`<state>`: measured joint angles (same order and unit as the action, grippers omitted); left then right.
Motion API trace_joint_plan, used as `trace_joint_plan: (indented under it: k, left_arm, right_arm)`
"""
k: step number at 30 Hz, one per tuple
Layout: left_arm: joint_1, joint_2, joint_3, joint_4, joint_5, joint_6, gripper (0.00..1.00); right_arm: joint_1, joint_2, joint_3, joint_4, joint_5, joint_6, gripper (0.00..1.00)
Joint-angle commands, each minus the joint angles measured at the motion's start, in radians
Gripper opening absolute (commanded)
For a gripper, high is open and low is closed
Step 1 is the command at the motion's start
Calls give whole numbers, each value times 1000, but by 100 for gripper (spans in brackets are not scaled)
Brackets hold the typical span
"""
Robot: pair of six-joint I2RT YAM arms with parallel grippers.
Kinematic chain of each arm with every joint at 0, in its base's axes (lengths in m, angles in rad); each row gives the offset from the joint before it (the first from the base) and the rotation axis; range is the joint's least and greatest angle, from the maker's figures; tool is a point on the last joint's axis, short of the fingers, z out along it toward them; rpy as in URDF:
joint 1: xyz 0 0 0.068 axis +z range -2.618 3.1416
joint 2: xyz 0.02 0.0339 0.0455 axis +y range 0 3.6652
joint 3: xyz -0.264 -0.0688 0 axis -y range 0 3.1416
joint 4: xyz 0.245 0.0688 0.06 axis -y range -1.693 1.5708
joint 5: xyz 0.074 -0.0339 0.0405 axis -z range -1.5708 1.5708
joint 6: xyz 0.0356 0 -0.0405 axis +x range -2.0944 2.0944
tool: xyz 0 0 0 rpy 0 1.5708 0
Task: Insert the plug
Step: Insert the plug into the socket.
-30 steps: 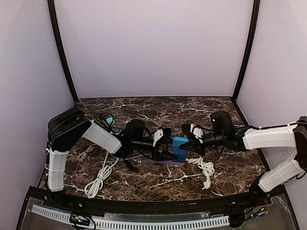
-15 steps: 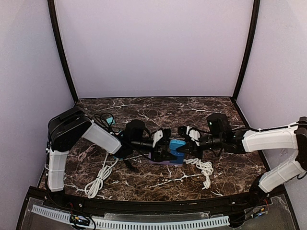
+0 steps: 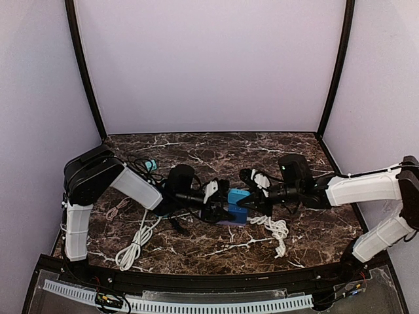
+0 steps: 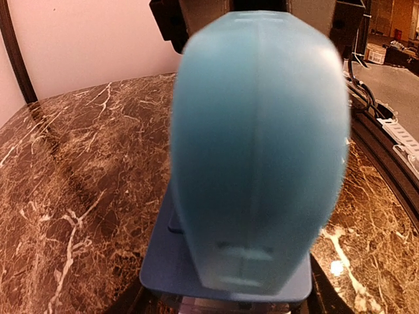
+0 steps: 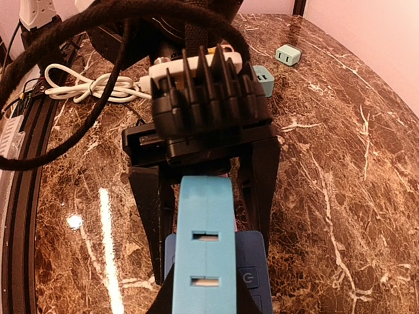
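Blue adapter [image 3: 237,198]: clamped in the right gripper [image 3: 251,204] and held over the power strip, which sits between the parted jaws of the left gripper [image 3: 220,208], probably to steady it for plugging in.

Dark brown marble desk [image 3: 216,147], white-veined. Long white cable [image 3: 134,242] lies loose at front left. Bundled white cable [image 3: 280,230] lies right of centre. Small teal cube charger [image 3: 150,165] sits back left, apart from both. Lavender walls [image 3: 209,65], black corner posts [image 3: 84,72].
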<state>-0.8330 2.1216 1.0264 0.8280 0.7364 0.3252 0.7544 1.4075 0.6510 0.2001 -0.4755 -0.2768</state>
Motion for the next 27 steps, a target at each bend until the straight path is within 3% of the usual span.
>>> trace_joint_plan:
  k: [1,14,20,25,27]
  left_arm:
    - [12,-78,-37,-11,33,14,53]
    - [12,-141,-34,94,69,-116,50]
    - [12,-144,-30,133,103,-154,29]
    - [12,-138,-30,122,100,-154,2]
    - [12,-136,-31,101,91,-146,1]
  right_arm:
    - [12,35,-26,-107,5,42,0]
    - [12,37,-31,-103,13,53,0]
    - [13,37,-32,-101,3,46,0]
    - [13,36,-30,-100,4,42,0]
    - [13,34,-28,-102,12,39,0]
